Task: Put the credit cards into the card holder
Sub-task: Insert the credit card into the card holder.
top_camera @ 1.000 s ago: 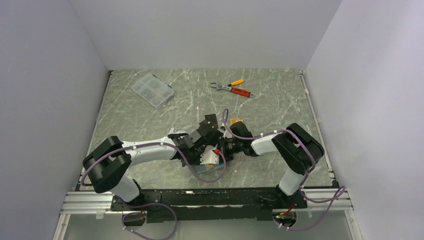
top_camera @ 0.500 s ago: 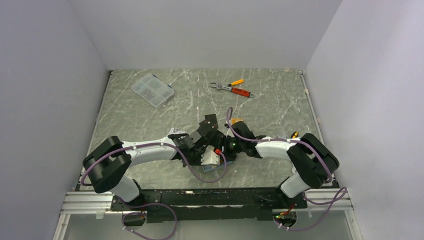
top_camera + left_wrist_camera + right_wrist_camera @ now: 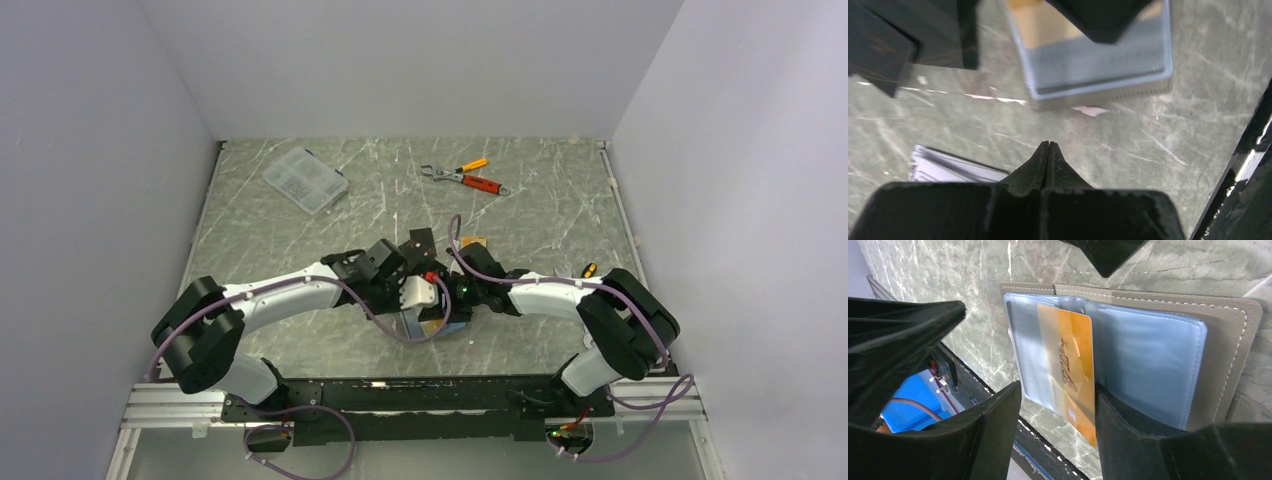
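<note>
Left hand: my left gripper [image 3: 1048,146] is pinched fully together with nothing in it. It hangs low over bare table [image 3: 300,240], just left of the card holder. I judge it is moving out of the other hand's way.
Grey card: the silvery-grey card [image 3: 948,167] lies flat on the table beside my left fingertips, apart from the holder and not yet put in.
Card holder: the card holder [image 3: 1228,330] lies spread open and flat, lining up, so its slots face me. It sits near the table's front edge.
Orange card: the orange card [image 3: 1068,375] sits partway into a slot of the lining, its free end poking out past the holder's edge.
Right hand: my right gripper [image 3: 1057,392] has its jaws standing wide and clamps nothing. They straddle the card's free end, probably to line it up or nudge it. One finger may touch the card's long edge, but I cannot tell.
Black card: I cannot pick it out.
Room: the front rail [image 3: 1248,165] is just beside the holder, so there is little room towards me. My two hands crowd each other. The far side is open, and I judge any push should run along the slot.
</note>
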`<state>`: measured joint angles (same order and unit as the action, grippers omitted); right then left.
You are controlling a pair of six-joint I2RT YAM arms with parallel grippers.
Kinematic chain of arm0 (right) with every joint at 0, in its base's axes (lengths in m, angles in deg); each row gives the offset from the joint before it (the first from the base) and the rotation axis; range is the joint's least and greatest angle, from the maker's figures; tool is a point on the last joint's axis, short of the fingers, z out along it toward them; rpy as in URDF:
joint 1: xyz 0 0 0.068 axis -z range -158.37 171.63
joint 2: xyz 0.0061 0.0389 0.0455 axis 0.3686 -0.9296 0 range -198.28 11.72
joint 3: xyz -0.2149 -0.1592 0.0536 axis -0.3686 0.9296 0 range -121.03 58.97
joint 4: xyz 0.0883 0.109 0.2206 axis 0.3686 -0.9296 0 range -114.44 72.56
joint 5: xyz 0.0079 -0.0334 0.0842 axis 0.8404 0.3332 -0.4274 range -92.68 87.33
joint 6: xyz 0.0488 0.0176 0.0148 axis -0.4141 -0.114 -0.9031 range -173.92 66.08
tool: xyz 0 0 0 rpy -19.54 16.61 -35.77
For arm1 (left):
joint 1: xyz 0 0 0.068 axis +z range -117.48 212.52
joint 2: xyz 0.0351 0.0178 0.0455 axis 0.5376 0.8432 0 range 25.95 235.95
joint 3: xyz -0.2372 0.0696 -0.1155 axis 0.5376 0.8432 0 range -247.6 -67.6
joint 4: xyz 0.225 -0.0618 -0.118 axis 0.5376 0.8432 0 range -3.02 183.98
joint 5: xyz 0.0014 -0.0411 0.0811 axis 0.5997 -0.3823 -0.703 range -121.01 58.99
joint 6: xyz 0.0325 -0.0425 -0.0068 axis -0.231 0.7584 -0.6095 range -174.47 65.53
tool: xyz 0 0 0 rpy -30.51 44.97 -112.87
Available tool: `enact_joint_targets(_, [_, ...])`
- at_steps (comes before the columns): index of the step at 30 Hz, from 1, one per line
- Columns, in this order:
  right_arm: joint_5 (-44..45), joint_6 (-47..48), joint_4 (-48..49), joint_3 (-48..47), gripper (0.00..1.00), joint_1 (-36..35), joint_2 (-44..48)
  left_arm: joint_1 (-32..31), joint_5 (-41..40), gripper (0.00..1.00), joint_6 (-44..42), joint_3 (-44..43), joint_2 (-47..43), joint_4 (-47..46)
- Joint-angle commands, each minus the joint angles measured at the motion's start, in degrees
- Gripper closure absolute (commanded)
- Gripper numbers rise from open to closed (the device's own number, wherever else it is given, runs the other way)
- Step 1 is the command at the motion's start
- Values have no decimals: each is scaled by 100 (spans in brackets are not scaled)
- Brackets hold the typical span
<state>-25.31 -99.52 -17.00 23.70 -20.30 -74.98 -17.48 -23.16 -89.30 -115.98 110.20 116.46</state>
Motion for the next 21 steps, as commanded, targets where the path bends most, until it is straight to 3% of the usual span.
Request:
enact_joint_targets(1, [244, 22, -157, 225, 43, -65, -306, 143, 549, 100, 351, -538, -151, -148])
enact_joint_targets(9, [162, 1, -71, 351, 43, -66, -231, 140, 778, 100, 320, -773, 336, -523])
enact_joint_targets(21, [-93, -119, 499, 610, 44, -56, -161, -286, 540, 100, 117, -296, 654, -1091])
